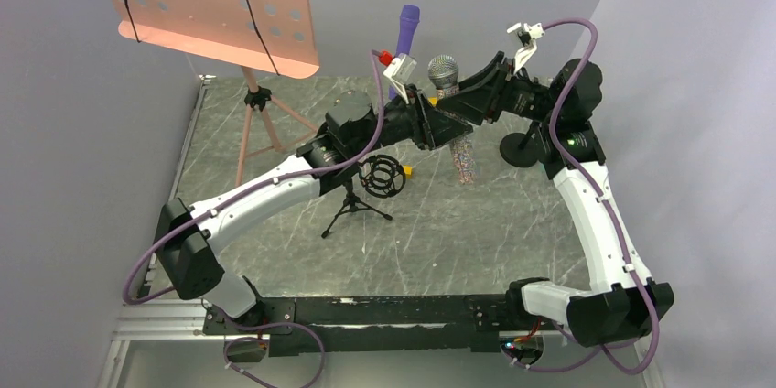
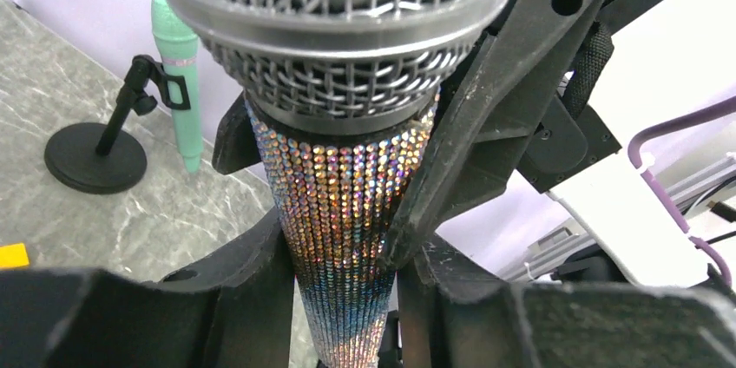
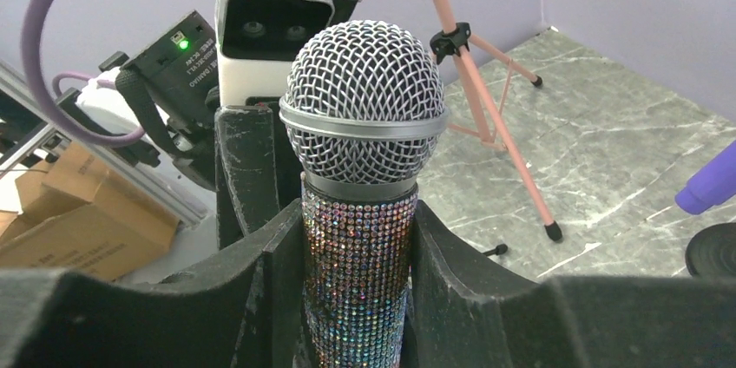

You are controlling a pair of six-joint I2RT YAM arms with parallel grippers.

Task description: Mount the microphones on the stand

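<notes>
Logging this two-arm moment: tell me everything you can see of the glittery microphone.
The glittery microphone has a rounded silver wire-mesh head with a metal band round it. Below that, a handle tapers downward, covered in small copper-to-rainbow rhinestones. It stands nearly upright, head up, apparently clear of the table. The right fingers clamp the handle just under the head. The left fingers flank it lower down and appear to press on it. Its lower end shows only in the top view.
</notes>
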